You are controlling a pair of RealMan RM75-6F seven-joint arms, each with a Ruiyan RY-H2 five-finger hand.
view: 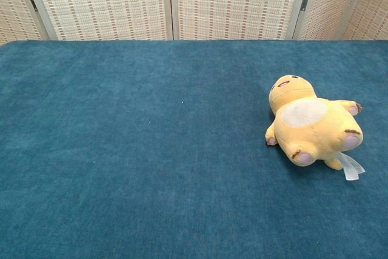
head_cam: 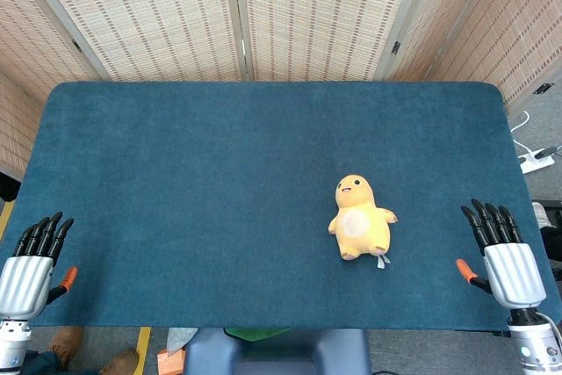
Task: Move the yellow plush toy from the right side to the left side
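Note:
The yellow plush toy (head_cam: 358,219) lies on its back on the blue table (head_cam: 219,173), right of centre, head pointing away from me. The chest view shows the same toy (view: 312,127) at the right, with its white belly up and a white tag by its feet. My right hand (head_cam: 502,256) hovers in the air near the table's front right corner, fingers straight and apart, holding nothing, well right of the toy. My left hand (head_cam: 32,265) hovers the same way at the front left corner, also holding nothing. Neither hand appears in the chest view.
A woven folding screen (head_cam: 290,15) stands behind the table's far edge. A white power strip (head_cam: 536,162) lies on the floor past the table's right edge. The blue cloth (view: 121,150) left of the toy carries nothing.

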